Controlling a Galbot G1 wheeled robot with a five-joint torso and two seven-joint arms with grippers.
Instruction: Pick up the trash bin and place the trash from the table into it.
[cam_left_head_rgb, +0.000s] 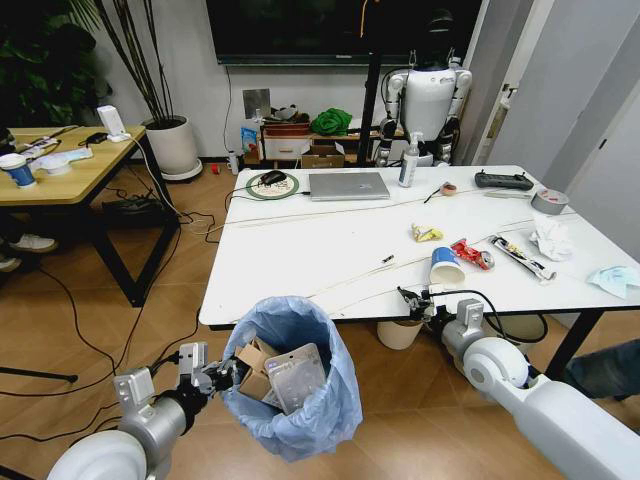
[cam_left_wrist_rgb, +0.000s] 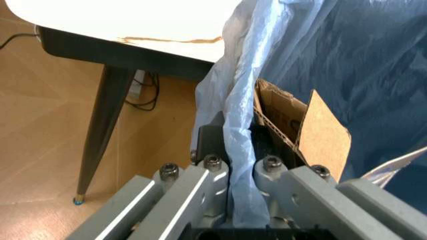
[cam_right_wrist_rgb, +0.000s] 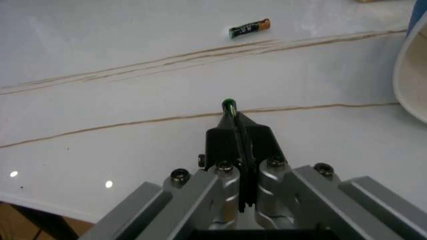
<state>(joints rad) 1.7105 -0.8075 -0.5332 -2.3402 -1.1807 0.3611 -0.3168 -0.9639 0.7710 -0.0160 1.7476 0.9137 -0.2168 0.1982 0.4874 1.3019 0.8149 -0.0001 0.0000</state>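
The trash bin (cam_left_head_rgb: 292, 375) hangs off the floor just in front of the near edge of the table (cam_left_head_rgb: 300, 250), its light-blue bag liner baggy around the rim; inside it a brown cardboard packet (cam_left_head_rgb: 254, 368) and a pale flat blister pack (cam_left_head_rgb: 296, 376) stand on end. The left gripper (cam_left_head_rgb: 225, 375) reaches in from the lower left with the forearm nearly level, and its fingers are pressed together on the bin's rim, liner pinched between them; in the left wrist view the blue film (cam_left_wrist_rgb: 241, 165) runs down between the two fingers, with the cardboard (cam_left_wrist_rgb: 313, 135) just inside the rim and a black table leg (cam_left_wrist_rgb: 100, 130) off to the side.

The right arm stretches forward from the lower right, elbow low, so that the right gripper (cam_left_head_rgb: 412, 300) sits at the table's near edge, just short of the blue-white paper cup (cam_left_head_rgb: 445, 267) lying on its side; its fingers are pinched on a thin dark thing with a green tip (cam_right_wrist_rgb: 229, 104), held just above the veined tabletop (cam_right_wrist_rgb: 100, 130). A small battery-like cylinder (cam_right_wrist_rgb: 249, 28) lies farther out on the table.

Beyond the cup lie a crushed red can (cam_left_head_rgb: 470, 253), a yellow wrapper (cam_left_head_rgb: 427, 233), a crumpled white tissue (cam_left_head_rgb: 550, 238) and a pale-blue tissue (cam_left_head_rgb: 612, 280); a silver laptop (cam_left_head_rgb: 348, 185) rests near the far edge.
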